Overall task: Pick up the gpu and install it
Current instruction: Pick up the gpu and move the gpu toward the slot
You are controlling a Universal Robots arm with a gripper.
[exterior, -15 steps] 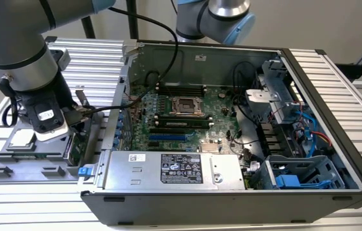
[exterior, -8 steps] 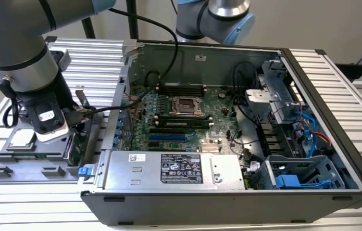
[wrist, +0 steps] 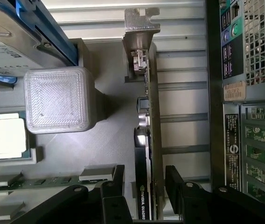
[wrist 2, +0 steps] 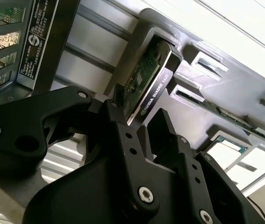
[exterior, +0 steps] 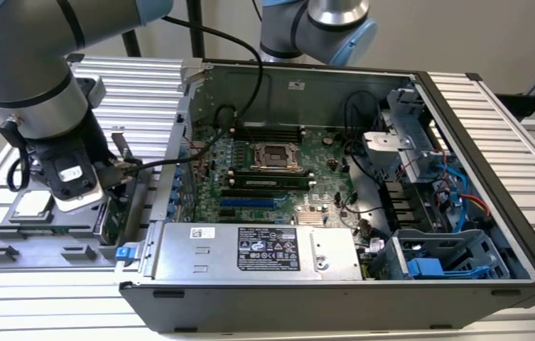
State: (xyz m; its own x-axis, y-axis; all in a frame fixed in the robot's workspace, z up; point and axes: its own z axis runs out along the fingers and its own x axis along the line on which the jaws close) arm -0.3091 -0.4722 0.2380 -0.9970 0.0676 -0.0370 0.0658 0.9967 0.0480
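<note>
- Claw: the gripper (wrist: 145,171) has its jaws apart. One of the fingers (wrist: 177,186) stands on each face of the gpu (wrist: 149,140), and nothing is clamped. In the first wrist view a strip of grey shows between one finger and the card. The other finger is just beside it, and I cannot tell whether it touches.
- Position of the card: it stands on edge in a slot of the grey holder tray (exterior: 20,250), outside the computer case (exterior: 343,312) and on the exterior view's left of it.
- Long axis: it runs straight out from between the fingers to the silver bracket (wrist: 141,27) at the far end, roughly parallel with the wall of the case beside the tray. The grip line therefore crosses the card's thin dimension.
- Governing relation, as a judgement: the card lies directly between the jaws, so a closing move needs no sideways correction.
- Neighbours: the CPU chip (wrist: 6,137) and the hard drive (wrist: 11,32) sit in the same tray, well apart from the fingers.
</note>
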